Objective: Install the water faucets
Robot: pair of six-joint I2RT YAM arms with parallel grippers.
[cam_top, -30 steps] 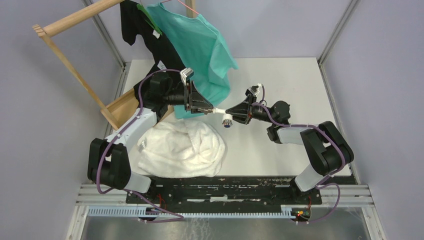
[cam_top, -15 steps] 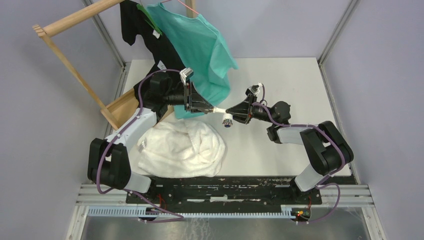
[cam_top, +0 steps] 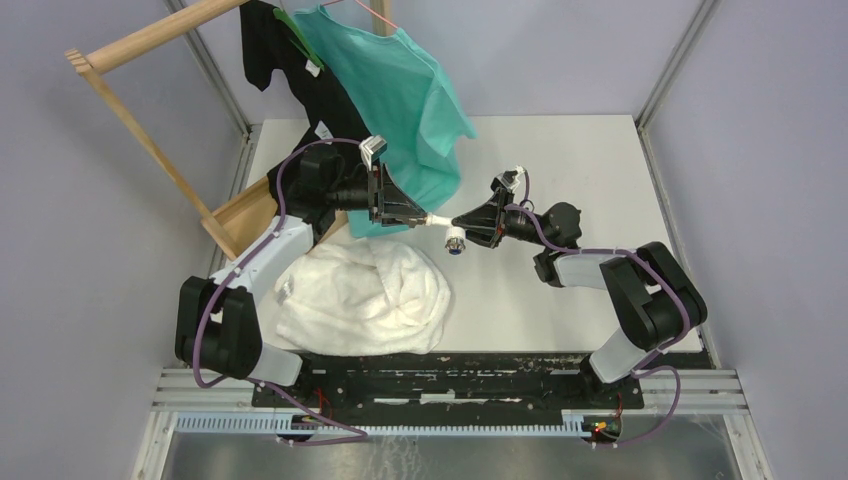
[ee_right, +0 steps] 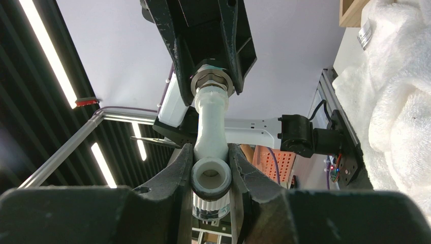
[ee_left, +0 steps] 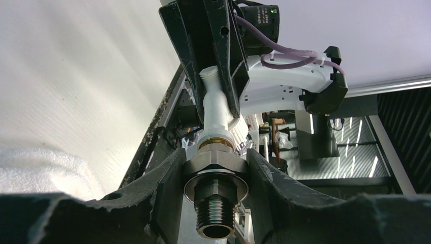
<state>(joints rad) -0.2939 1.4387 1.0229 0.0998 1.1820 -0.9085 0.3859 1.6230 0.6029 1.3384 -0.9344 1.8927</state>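
Worktop (cam_top: 570,160): white. At its far left stands a wooden rack (cam_top: 150,150), with a teal shirt (cam_top: 400,90) and a black garment (cam_top: 265,45) hanging from it. A white towel (cam_top: 360,295) lies heaped at the near left.

You have both arms meeting above the middle of the worktop, just beyond the towel's far right edge.

Left end effector (cam_top: 420,216): fingers closed on the hex collar of the silver fitting (ee_left: 215,195), whose threaded end points toward that wrist's camera.

Right end effector (cam_top: 462,222): fingers clamped tight on the round end of the white spout (ee_right: 209,122).

You see spout and fitting in one line, with the spout's end seated in the fitting and a brass ring at the joint. Both parts hang off the worktop, bridging the two end effectors.
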